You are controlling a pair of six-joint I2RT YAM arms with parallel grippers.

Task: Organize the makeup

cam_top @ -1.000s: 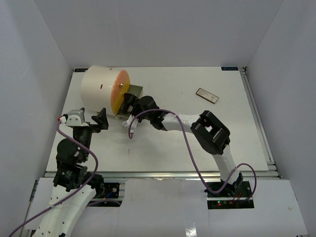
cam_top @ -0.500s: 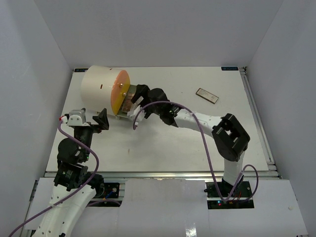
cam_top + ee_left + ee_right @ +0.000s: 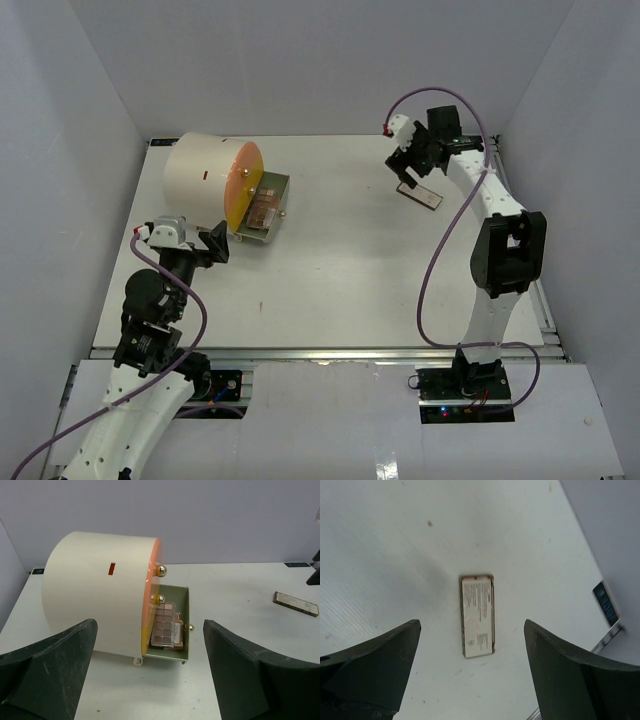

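Note:
A flat palette [image 3: 478, 616] lies label side up on the table at the back right; it also shows in the top view [image 3: 428, 197] and the left wrist view [image 3: 295, 603]. My right gripper [image 3: 472, 624] hovers over it, open and empty, one finger to each side [image 3: 412, 165]. Pink and brown eyeshadow palettes [image 3: 165, 626] lie stacked in an open green drawer [image 3: 185, 611] of the cream cylinder [image 3: 95, 585]; they also show in the top view [image 3: 262, 212]. My left gripper [image 3: 150, 645] is open and empty in front of the drawer [image 3: 215, 243]. Sponges, bottle and lipstick are out of view.
The big cream cylinder [image 3: 200, 180] with an orange face [image 3: 243, 185] stands at the back left, with gold knobs [image 3: 160, 570] on its face. White walls enclose the table; a metal rail [image 3: 520, 240] runs along the right edge.
My right arm pulled back from the drawer and swung to the back right over the lone palette. The drawer's palettes now show. My left gripper shifted slightly right.

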